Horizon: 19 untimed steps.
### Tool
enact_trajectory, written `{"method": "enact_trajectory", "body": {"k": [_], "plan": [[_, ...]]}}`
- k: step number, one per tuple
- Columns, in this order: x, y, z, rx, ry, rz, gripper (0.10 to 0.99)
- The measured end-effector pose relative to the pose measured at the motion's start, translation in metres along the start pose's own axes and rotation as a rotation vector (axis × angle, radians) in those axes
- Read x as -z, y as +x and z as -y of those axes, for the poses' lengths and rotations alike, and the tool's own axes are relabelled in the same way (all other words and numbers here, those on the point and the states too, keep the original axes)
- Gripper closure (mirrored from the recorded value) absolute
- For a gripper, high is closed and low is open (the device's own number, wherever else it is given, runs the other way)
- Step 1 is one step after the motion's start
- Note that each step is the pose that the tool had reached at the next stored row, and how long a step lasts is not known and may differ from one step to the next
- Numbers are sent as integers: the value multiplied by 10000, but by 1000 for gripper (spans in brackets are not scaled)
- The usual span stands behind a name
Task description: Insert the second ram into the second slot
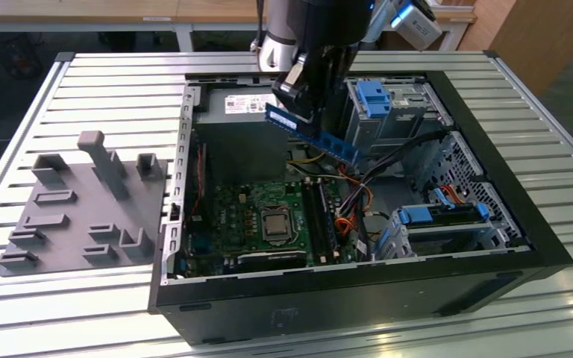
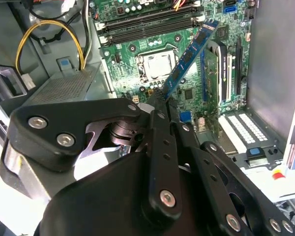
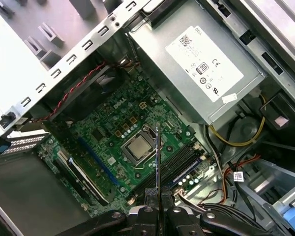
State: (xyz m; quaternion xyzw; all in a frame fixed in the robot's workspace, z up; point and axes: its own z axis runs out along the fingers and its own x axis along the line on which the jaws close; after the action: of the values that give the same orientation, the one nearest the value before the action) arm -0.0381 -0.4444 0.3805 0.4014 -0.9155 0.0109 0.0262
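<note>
My gripper [image 1: 303, 112] hangs over the open computer case, shut near the middle of the second ram [image 1: 313, 133], a long thin blue stick that slopes down toward the exterior view's right. In the second wrist view the ram [image 2: 189, 54] juts out from the black fingers [image 2: 155, 110] above the green motherboard [image 2: 132, 73]. The first wrist view shows the ram [image 3: 157, 162] edge-on, held by the gripper [image 3: 157, 210]. The dark memory slots [image 1: 319, 220] run beside the processor socket [image 1: 272, 223], well below the stick. Which slot is the second I cannot tell.
The black case wall [image 1: 366, 287] rings the board. A grey power supply [image 3: 201, 69] sits at one end, and blue-latched drive bays [image 1: 381, 101] and loose cables [image 1: 351, 201] lie near the slots. A grey fixture [image 1: 77, 201] lies on the slatted table at the exterior view's left.
</note>
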Motion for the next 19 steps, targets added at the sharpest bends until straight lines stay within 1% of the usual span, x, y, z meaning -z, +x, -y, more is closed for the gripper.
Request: {"method": "enact_trajectory", "body": {"k": [13, 19], "plan": [[0, 0, 0, -522, -30, 1, 949], [0, 0, 0, -661, -37, 0, 949]]}}
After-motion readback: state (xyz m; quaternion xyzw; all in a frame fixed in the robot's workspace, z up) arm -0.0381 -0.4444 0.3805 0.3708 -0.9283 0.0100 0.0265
